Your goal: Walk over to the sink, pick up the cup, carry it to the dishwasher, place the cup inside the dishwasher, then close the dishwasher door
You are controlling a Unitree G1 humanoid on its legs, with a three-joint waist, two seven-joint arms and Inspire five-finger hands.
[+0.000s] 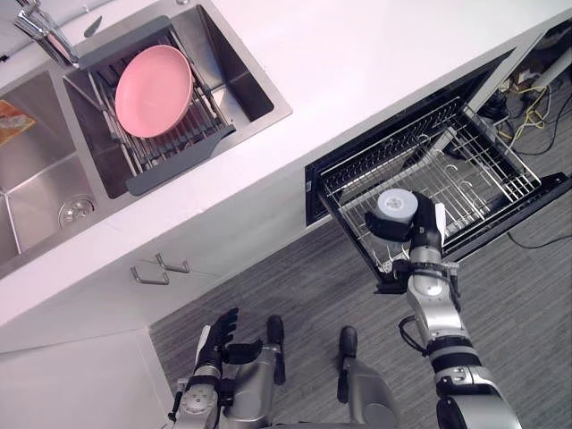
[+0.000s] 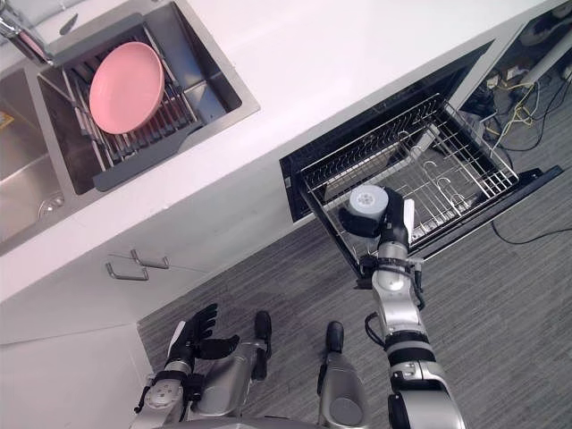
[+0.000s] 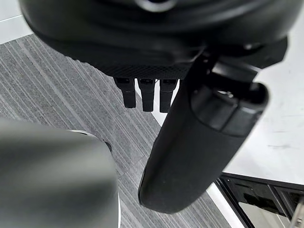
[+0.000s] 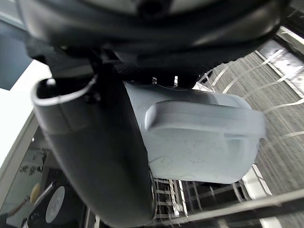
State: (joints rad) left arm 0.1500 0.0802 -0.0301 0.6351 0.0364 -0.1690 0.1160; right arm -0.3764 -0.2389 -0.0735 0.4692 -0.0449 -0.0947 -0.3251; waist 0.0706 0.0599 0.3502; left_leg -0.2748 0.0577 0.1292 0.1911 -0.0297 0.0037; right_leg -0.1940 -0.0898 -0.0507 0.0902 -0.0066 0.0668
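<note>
As right hand (image 1: 422, 232) clasps cup (image 1: 394, 204) over rack (image 1: 474, 174), left hand (image 1: 217, 338) hangs; fingers straight.

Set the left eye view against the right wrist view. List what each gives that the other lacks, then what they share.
Left eye view adds: the pink plate on the drainer in the sink, the white counter, the open left hand low over the floor. Right wrist view adds: the moulded handle close up. Shared: the pale cup gripped in the right hand above the pulled-out dishwasher rack.
</note>
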